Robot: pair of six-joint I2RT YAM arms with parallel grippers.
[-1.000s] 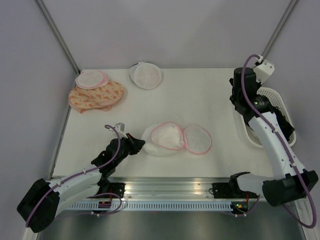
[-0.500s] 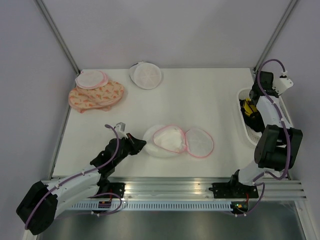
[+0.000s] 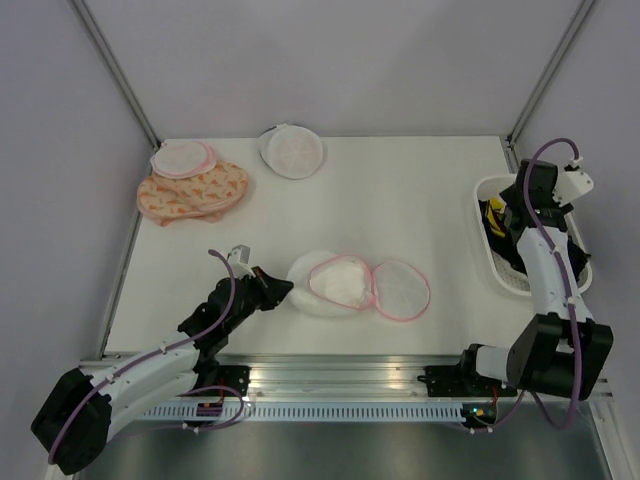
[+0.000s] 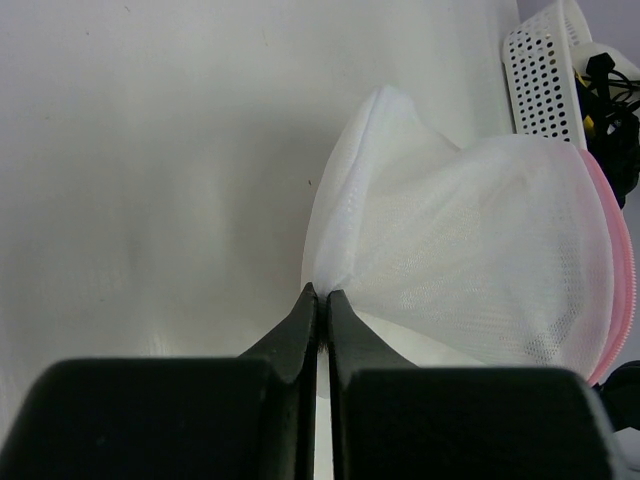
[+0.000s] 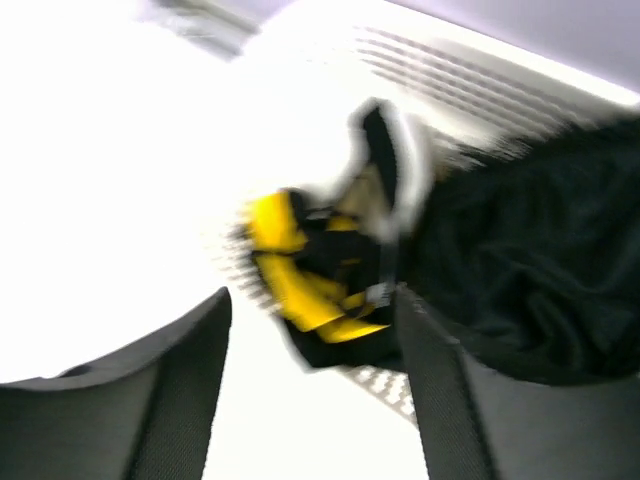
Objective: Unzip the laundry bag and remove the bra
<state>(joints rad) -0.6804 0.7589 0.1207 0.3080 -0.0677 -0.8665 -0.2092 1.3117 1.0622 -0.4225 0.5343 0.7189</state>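
**Laundry bag lies open at lower centre**

On the surface (image 3: 400,200), one basket (image 3: 508,282) at the right edge holds something black and yellow (image 5: 520,270), too blurred to identify. The laundry bag (image 3: 365,285) has its two domes side by side, long axis left to right. Two more round cases sit at upper left. The left claw (image 4: 320,295) pinches the bag's left mesh. The right claw (image 5: 312,295) gapes over the basket.

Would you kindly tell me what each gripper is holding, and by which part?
The left gripper is shut on the laundry bag, pinching a fold of white mesh at its edge. The right gripper is open over the basket, apparently holding nothing.
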